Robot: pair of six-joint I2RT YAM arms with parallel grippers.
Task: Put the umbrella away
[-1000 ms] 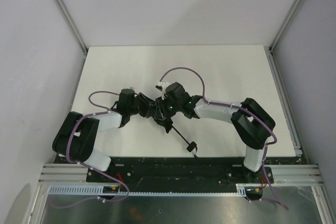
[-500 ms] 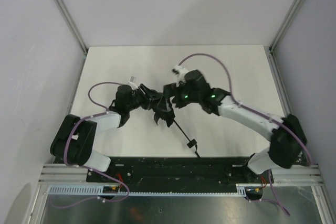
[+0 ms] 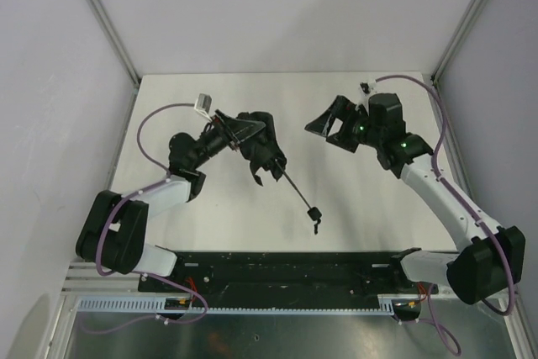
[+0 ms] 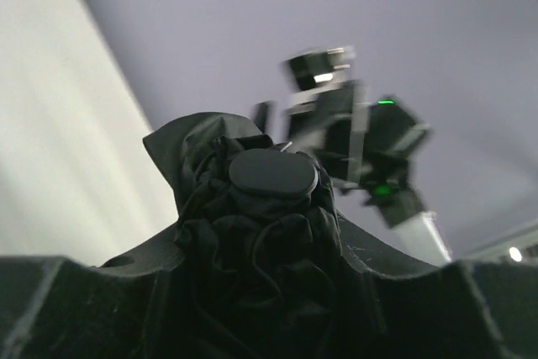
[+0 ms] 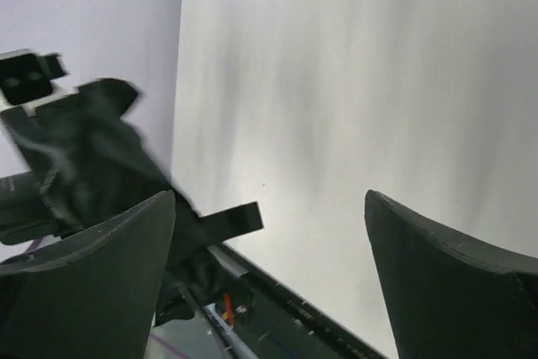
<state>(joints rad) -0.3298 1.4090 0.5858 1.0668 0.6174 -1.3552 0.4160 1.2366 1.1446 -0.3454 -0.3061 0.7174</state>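
Above mid-table: let go of umbrella [image 3: 267, 157] with right gripper [image 3: 326, 124], pulled back, jaws wide; clamped by left gripper [image 3: 235, 128] alone, shaft not collapsed.

White tabletop [image 3: 361, 208] in a walled cell
Pale lilac walls [image 3: 286, 6] close it on three sides; aluminium posts [image 3: 99, 14] rise from the far corners, and a black plate [image 3: 286, 268] lines the near edge.

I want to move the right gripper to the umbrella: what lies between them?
Only bare table lies between the right gripper and the umbrella; the top view shows the gap.
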